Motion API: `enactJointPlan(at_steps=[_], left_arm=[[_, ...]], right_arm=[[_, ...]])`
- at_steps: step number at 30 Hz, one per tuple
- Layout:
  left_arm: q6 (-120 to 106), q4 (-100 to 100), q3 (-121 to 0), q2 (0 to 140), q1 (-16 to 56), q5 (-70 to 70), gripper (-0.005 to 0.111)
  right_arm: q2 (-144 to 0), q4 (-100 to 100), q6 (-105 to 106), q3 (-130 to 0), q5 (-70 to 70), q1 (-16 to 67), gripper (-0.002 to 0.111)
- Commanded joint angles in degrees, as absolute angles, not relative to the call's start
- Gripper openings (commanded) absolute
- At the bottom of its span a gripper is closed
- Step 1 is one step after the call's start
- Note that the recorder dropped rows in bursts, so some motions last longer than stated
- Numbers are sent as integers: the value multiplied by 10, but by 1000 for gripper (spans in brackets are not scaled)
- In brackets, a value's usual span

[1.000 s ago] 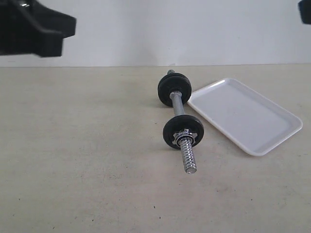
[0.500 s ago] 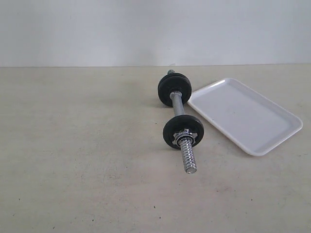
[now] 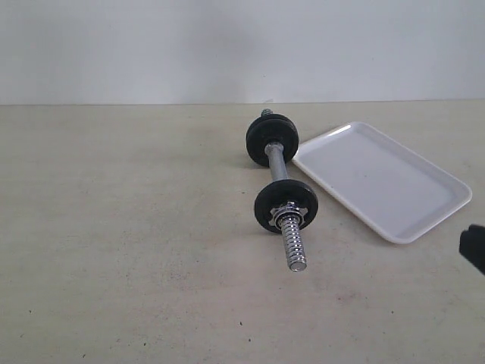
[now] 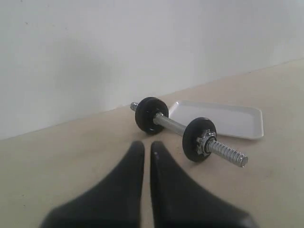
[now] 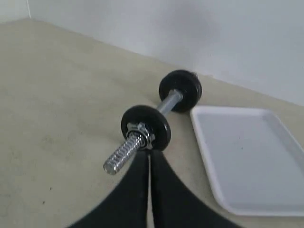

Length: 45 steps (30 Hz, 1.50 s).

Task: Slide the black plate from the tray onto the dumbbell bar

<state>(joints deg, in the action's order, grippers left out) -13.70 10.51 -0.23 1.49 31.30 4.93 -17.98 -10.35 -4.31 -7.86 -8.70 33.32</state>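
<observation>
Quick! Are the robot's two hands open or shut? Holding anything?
Left gripper: shut, holding nothing.
Right gripper: shut, holding nothing.

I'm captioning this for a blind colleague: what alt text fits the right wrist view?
A chrome dumbbell bar carrying two black plates lies on a beige table beside a white tray with nothing on its visible part. The shut black fingers fill the foreground.
</observation>
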Motion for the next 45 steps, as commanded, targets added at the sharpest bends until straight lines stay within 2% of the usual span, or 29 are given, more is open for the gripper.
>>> enactJointPlan(at_steps=[1,7,12,16,19,22,24,26,30,34,39,45], left_arm=[[-140,81,0,11,311,51,4],[-136,51,0,11,308,30,4],[-129,51,0,11,264,30,4],[-129,51,0,11,159,30,4],[-129,51,0,11,55,30,4],[-129,52,0,11,-26,25,4],[-110,55,0,11,-69,26,4],[-107,55,0,11,-82,28,4],[-85,55,0,11,-81,40,4],[-81,59,0,11,-80,49,4],[-74,70,0,11,-80,58,4],[-73,84,0,11,-80,72,4]], right_arm=[[-179,-108,-44,-37,-65,331,0],[-179,-114,-24,-12,0,320,0],[-179,-112,-20,-13,0,232,0],[-179,-110,-28,-13,-4,90,0],[-179,-94,-46,-13,4,-28,0],[-179,-77,-50,-13,48,-91,0],[-179,-77,-50,-13,72,-97,0],[-179,-77,-54,-12,82,-95,0],[-179,-89,-83,0,161,-95,0],[-179,-163,-140,0,148,-85,0],[-179,-312,-227,0,177,-33,0],[-179,-328,-235,0,169,13,0]])
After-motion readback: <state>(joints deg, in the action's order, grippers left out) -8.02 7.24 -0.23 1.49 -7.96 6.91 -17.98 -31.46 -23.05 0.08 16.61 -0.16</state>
